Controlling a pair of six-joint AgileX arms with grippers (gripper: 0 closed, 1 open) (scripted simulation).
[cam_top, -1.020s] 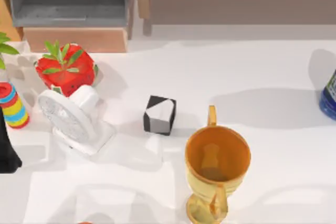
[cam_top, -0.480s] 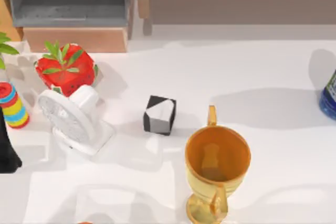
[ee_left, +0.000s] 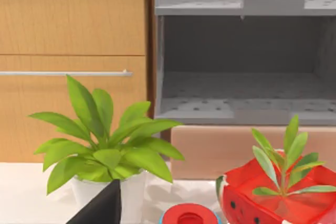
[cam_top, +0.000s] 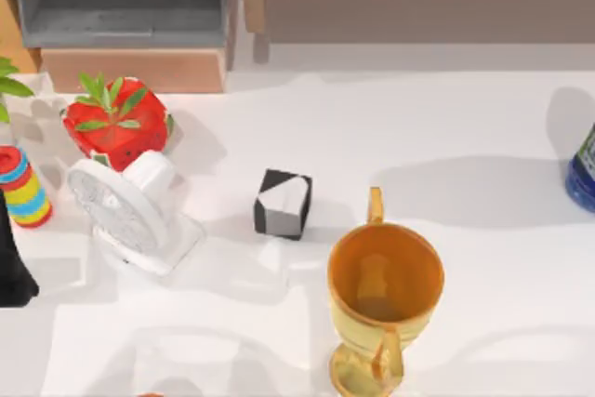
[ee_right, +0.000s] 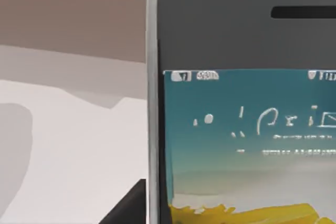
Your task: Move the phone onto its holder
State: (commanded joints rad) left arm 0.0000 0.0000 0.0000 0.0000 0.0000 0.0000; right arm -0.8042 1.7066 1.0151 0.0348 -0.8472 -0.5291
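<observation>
The phone point(ee_right: 247, 129) stands very close in the right wrist view, upright against the wall and table behind it. It has a black body with a silver edge, and its lit screen fades from teal down to yellow. A dark wedge point(ee_right: 126, 208) beside its lower edge looks like part of my right gripper. The holder is the small black-and-white block behind the gold cup. A black shape point(cam_top: 14, 262) at the left edge of the top view seems to be my parked left arm, and a similar dark wedge point(ee_left: 102, 208) sits low in the left wrist view.
A gold trophy cup point(cam_top: 383, 290) stands front centre, with the black-and-white holder point(cam_top: 283, 203) behind it. On the left are a white fan point(cam_top: 130, 211), a red watermelon planter point(cam_top: 116, 125) and a striped ring toy point(cam_top: 23, 188). A blue bottle point(cam_top: 583, 174) is at the right edge, and a grey shelf unit point(cam_top: 121, 6) stands at the back.
</observation>
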